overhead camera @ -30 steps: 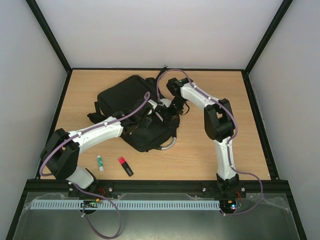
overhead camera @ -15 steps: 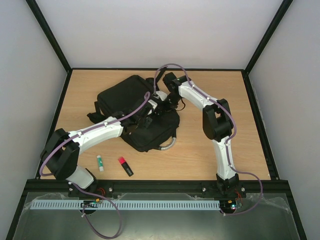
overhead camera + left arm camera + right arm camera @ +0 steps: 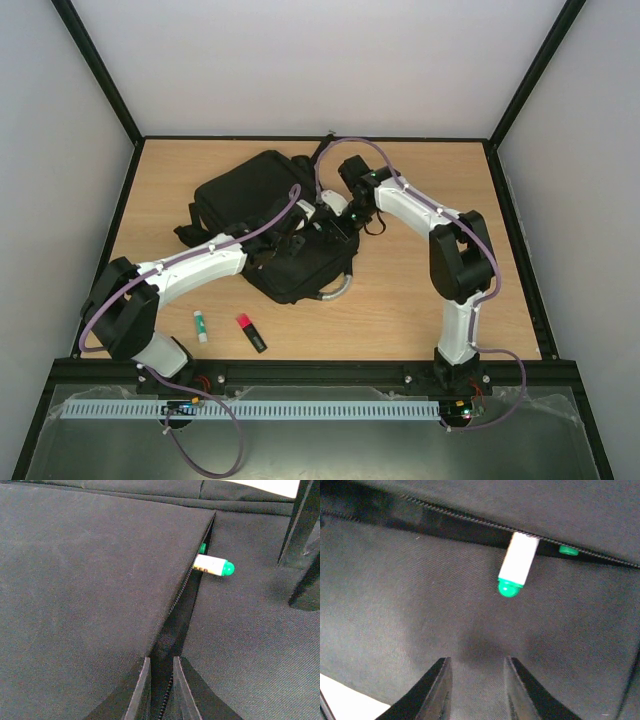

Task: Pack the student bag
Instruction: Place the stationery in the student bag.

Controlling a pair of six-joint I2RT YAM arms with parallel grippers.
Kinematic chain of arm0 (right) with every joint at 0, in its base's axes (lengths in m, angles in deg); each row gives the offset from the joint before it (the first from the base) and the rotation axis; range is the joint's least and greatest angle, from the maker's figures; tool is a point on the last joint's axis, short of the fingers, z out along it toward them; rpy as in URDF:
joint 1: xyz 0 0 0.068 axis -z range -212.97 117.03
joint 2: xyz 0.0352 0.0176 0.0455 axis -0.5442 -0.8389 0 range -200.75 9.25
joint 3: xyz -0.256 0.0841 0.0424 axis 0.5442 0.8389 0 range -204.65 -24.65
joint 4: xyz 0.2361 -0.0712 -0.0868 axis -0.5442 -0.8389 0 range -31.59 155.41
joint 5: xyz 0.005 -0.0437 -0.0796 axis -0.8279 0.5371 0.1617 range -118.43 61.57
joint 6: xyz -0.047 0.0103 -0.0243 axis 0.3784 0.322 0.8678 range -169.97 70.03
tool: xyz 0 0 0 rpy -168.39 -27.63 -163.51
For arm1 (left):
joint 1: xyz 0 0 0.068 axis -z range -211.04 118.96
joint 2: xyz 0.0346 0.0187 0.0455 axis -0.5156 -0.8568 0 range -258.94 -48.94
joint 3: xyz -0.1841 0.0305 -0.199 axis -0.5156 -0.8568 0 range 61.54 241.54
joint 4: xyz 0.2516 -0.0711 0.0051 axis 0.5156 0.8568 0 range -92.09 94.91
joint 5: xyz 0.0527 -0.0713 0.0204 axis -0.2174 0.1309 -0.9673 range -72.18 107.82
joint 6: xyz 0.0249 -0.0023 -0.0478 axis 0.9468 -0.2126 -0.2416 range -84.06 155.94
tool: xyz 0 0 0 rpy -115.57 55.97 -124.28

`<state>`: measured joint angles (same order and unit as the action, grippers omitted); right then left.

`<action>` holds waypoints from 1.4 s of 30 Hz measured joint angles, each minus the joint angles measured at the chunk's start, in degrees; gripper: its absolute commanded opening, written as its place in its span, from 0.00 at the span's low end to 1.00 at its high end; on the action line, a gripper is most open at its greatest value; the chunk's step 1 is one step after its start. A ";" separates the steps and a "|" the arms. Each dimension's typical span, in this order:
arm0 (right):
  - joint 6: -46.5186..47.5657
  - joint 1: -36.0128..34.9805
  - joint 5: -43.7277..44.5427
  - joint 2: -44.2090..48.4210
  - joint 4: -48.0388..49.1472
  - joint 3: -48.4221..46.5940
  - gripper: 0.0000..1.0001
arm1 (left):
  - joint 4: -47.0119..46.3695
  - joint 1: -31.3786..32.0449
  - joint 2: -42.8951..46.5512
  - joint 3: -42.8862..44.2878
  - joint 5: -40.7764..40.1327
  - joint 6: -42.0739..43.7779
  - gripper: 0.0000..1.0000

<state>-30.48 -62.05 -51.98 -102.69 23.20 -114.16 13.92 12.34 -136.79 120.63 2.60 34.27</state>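
Front edge of table (image 3: 400, 300): glue stick (image 3: 201, 324) and red-capped highlighter (image 3: 250, 332), loose. Mid-table: student bag (image 3: 240, 190), lying flat. Left gripper (image 3: 161, 659) is nearly closed, apparently pinching the bag's zip edge. Right gripper (image 3: 477, 661) has its jaws apart and empty, over the fabric. Green-capped marker (image 3: 519, 560) protrudes from the zip opening.

Soft, even overhead light, faint shadows; wrist views dimmer and slightly grainy against the student bag (image 3: 75, 580)
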 measured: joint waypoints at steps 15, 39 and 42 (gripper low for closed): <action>-7.26 -0.04 -1.44 -6.71 11.21 -3.56 0.08 | 0.00 0.11 0.00 0.00 -0.04 0.00 0.14; 4.13 -0.15 3.43 7.30 20.50 8.33 0.44 | 0.68 0.59 0.13 -0.02 0.52 -4.68 0.65; 7.87 -0.26 4.85 6.62 21.29 9.55 0.47 | 1.79 0.59 3.41 -1.38 1.25 -8.31 0.85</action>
<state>-22.61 -62.31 -47.13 -96.07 44.49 -104.61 15.71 12.93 -133.38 119.26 3.85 25.96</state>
